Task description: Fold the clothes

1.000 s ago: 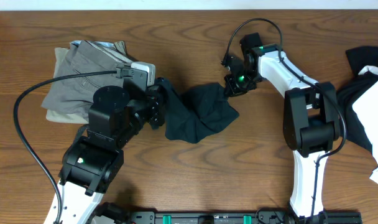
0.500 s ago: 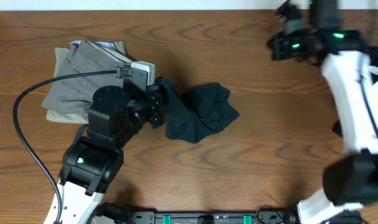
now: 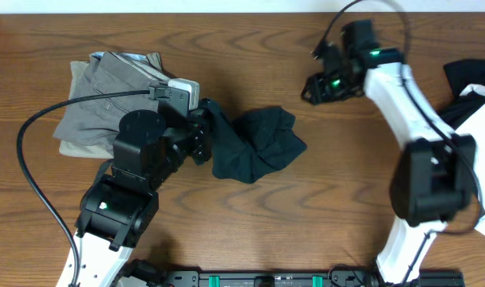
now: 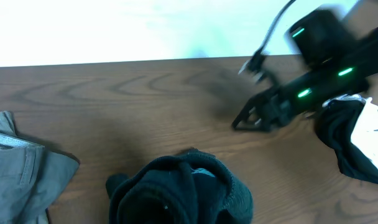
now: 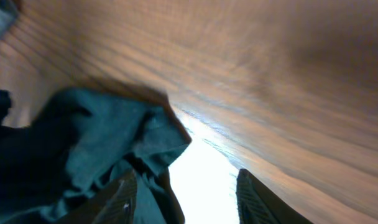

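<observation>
Of the clothes, a crumpled black garment [image 3: 258, 143] lies mid-table. Its left end runs into my left gripper [image 3: 204, 131], which is shut on it. In the left wrist view the same garment [image 4: 176, 193] bulges up and hides the jaws. My right gripper [image 3: 310, 89] hovers up and to the right of the garment, apart from it. In the right wrist view its fingers [image 5: 120, 199] stand spread with nothing between them, and the dark cloth [image 5: 83, 143] sits off to the left.
Folded grey and khaki trousers [image 3: 107, 100] are stacked at the left behind my left arm. A heap of black and white clothes [image 3: 470, 104] lies at the right edge. Bare wooden table [image 3: 250, 231] shows in front.
My right gripper has left the garment's right end, swung away to the far right, come back partway and opened. The garment's right part rests on the table. The left arm is unmoved.
</observation>
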Controlling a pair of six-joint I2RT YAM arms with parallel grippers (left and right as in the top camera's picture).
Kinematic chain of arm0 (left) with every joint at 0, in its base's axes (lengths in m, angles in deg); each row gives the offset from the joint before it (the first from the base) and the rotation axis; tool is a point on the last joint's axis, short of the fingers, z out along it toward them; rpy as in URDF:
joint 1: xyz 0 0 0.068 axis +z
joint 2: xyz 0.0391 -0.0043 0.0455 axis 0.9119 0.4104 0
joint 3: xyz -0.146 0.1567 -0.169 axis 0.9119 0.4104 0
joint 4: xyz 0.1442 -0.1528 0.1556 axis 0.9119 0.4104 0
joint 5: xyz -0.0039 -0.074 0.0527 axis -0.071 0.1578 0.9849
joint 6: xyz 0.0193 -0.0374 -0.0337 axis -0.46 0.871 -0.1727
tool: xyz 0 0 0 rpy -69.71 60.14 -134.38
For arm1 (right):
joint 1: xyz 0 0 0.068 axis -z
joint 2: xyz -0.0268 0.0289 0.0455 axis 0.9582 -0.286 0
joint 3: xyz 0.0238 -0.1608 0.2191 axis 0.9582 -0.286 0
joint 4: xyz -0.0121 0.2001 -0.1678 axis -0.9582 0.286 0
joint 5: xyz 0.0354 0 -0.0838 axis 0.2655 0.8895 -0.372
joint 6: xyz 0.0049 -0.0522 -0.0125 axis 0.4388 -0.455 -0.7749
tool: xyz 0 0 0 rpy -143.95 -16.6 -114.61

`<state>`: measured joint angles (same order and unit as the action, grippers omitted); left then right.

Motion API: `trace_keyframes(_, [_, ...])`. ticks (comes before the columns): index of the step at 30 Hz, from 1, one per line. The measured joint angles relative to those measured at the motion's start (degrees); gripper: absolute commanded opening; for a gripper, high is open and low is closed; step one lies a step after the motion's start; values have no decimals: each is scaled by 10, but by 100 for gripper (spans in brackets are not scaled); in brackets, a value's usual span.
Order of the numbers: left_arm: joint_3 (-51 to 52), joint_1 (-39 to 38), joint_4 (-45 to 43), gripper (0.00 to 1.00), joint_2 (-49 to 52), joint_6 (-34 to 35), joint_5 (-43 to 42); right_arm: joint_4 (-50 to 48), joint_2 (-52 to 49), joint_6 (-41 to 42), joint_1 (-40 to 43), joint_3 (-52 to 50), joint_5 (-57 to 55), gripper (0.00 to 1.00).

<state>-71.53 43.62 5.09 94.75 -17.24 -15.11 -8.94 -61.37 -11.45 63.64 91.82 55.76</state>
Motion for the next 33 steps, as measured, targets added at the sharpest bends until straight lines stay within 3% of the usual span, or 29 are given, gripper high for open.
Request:
trace_keyframes(6, [0,0,0,7,0,0,0,-20,-67,0,-27,-1,36,54])
trace_keyframes(9, [0,0,0,7,0,0,0,-21,-86,0,-40,-1,42,49])
trace_keyframes(11, [0,0,0,7,0,0,0,-21,-96,-3,-48,-1,45,40])
trace_keyframes(13, [0,0,0,7,0,0,0,-21,-97,-6,-54,-1,47,19])
trace_keyframes(16, [0,0,-3,7,0,0,0,-19,-97,-9,-62,-1,43,2])
trace_keyframes(25, [0,0,-3,7,-9,0,0,5,-77,-9,-47,-1,2,1])
trace_keyframes(33, [0,0,-8,7,-24,0,0,-3,125,0,58,1,-41,1])
